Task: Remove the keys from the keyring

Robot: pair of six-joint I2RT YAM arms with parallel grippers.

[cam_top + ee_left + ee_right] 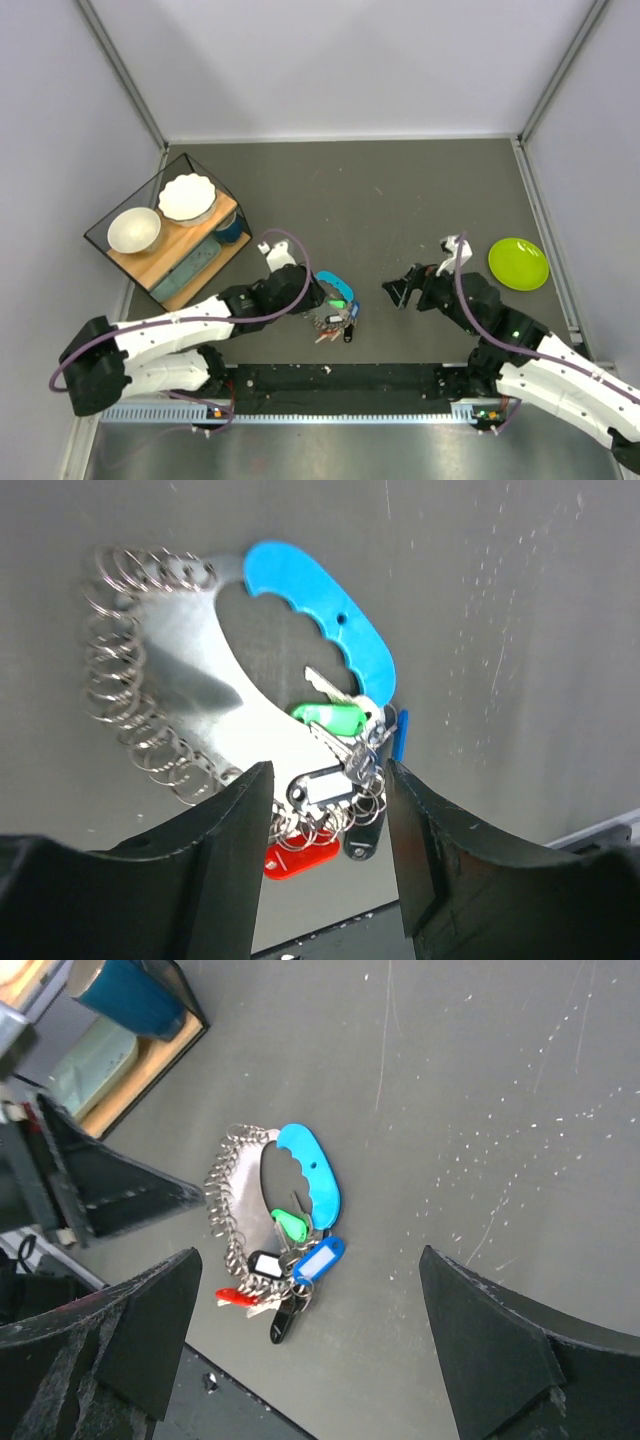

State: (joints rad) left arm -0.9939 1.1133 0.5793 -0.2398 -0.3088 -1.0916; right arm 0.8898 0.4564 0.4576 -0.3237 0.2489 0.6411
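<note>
KEYS point(336, 322): flat on table point(420, 190), bunched at near end of keyring point(185, 685) | LEFT GRIPPER point(325, 850): fingers spread, empty, just beside bunch, tags framed between them | RIGHT GRIPPER point(400, 292): fingers spread, empty, well apart rightward | NEARER ARM: left

Robot lab test cell. Plain grey walls point(330, 60) box in a dark table point(400, 190); metal posts point(122, 75) at far corners; slotted cable rail point(330, 412) along near edge.
</note>
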